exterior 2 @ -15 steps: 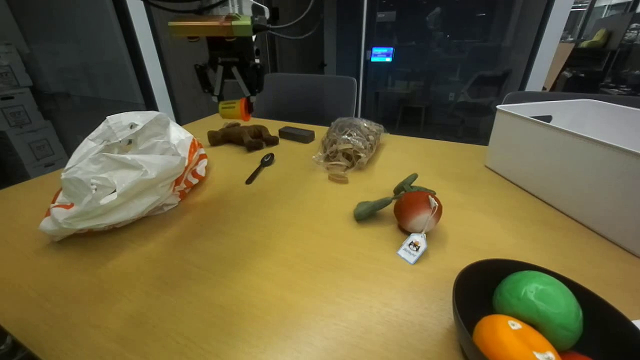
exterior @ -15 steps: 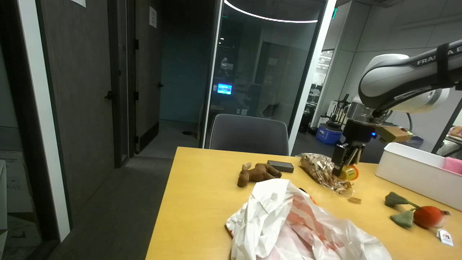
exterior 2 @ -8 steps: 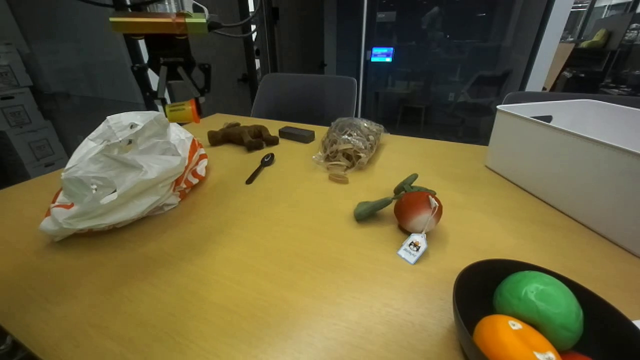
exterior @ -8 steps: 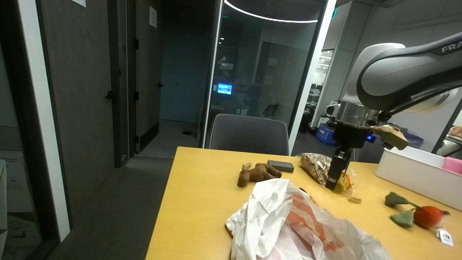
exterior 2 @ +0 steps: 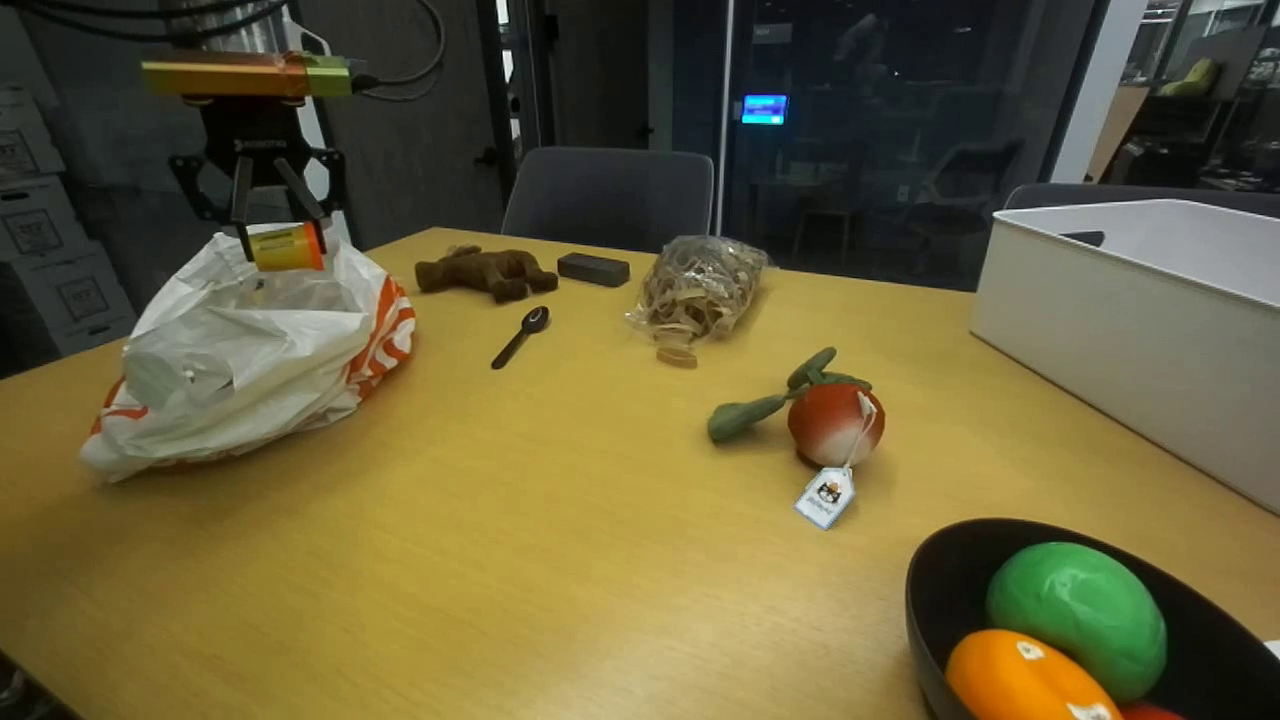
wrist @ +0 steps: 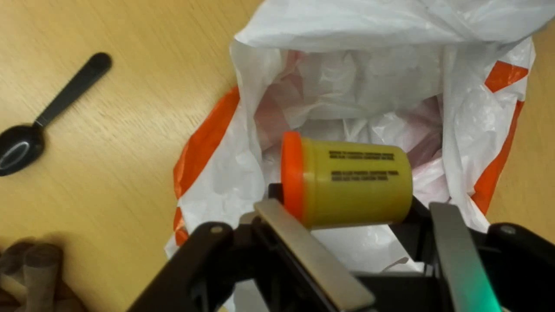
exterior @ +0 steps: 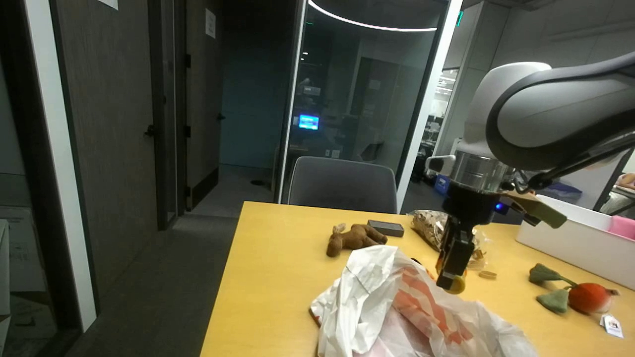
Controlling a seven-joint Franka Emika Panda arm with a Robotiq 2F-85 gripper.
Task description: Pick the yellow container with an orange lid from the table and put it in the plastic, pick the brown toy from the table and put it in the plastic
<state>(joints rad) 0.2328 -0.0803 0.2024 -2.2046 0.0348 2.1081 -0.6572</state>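
Nearest, bottom center of the wrist view: gripper (wrist: pixel 344 203), fingers clamped on the yellow container (wrist: pixel 357 173) — one at the orange lid (wrist: pixel 291 173), the other at the base. Container lies sideways, lid toward the left of the frame. Below it the plastic bag (wrist: pixel 373 82) gapes open across center and right, container lined up over that mouth. Whether it touches the bag's edge I can't tell for sure (in an exterior view a gripper finger (exterior: pixel 454 258) covers most of it). Black spoon (wrist: pixel 65 99) on the table (wrist: pixel 130 130), left edge of the frame.

In an exterior view, near to far: black bowl (exterior 2: pixel 925 600), lower right corner, with a green piece (exterior 2: pixel 1075 610) and an orange piece (exterior 2: pixel 1030 675) in it. Then a red-and-white radish toy (exterior 2: pixel 835 425), right of center, white tag (exterior 2: pixel 825 497) attached. Bag at left, container by its top edge, upper left. White box (exterior 2: pixel 1120 330) along the right edge. Clear bag of tan strips (exterior 2: pixel 700 290), upper center. Brown toy (exterior 2: pixel 485 272) lies on the table, upper left of center, well apart from the gripper — dark block (exterior 2: pixel 593 268) just beside it to the right. Gray chair (exterior 2: pixel 610 200) past the far table edge, then a glass wall (exterior 2: pixel 900 100) with a lit blue screen (exterior 2: pixel 764 109) showing in it, top of the frame.
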